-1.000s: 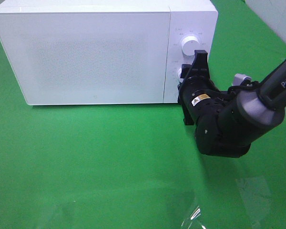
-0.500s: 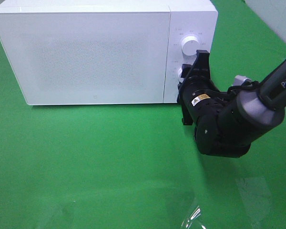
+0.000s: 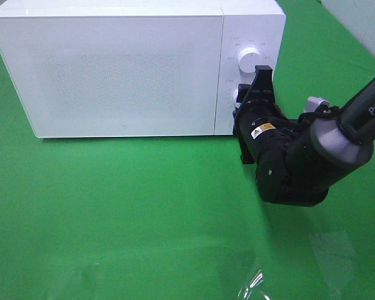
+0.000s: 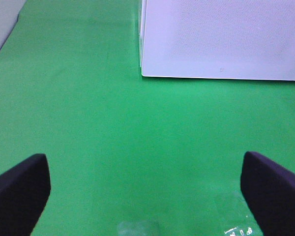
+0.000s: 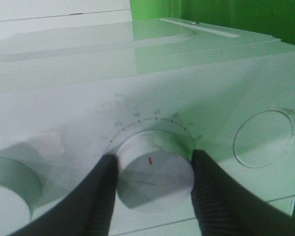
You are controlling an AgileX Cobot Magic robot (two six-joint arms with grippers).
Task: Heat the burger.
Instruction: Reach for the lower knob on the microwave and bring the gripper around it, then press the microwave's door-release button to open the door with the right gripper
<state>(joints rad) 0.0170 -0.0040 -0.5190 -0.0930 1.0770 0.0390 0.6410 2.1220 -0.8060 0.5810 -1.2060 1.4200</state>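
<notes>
The burger is out of view; the white microwave [image 3: 125,69] stands with its door closed. My right gripper [image 3: 245,100] reaches to the control panel, and its two black fingers [image 5: 101,196] press on either side of the lower dial [image 5: 152,172], shut on it. The dial's red mark points upward in the right wrist view. My left gripper [image 4: 147,196] hangs open over bare green cloth, with the microwave's front [image 4: 221,39] ahead of it; it holds nothing.
A second dial [image 3: 245,58] sits above the gripped one, and a round button [image 5: 263,137] lies beside it. Crinkled clear plastic [image 3: 253,284] lies on the green cloth at the near edge. A pale wall stands at the far right corner.
</notes>
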